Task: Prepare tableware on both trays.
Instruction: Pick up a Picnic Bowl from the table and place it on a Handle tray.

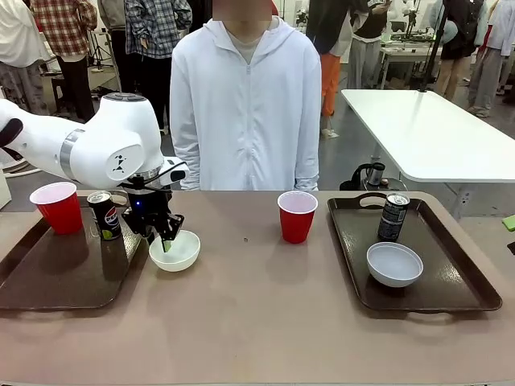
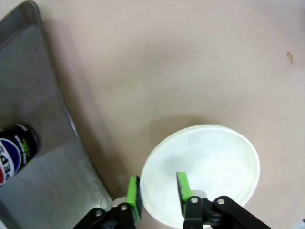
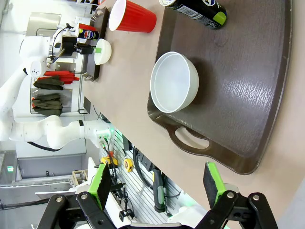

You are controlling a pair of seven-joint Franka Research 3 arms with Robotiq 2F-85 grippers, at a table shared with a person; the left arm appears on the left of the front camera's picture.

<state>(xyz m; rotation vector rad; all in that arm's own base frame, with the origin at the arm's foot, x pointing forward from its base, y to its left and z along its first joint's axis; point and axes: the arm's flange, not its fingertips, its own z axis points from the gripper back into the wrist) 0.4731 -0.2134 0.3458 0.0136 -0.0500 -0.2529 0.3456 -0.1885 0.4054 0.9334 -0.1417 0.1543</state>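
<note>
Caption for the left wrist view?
Left end effector straddling the cream bowl's rim beside the left tray.

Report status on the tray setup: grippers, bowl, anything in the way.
Left gripper straddling the cream bowl's rim, bowl on the table beside the left tray. Right gripper open, empty. Red cup mid-table, off the right tray.

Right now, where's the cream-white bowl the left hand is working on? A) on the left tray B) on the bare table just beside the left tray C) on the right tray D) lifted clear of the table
B: the cream-white bowl sits on the tabletop just off the left tray, with the left hand straddling its rim, one finger inside and the other outside.
</note>
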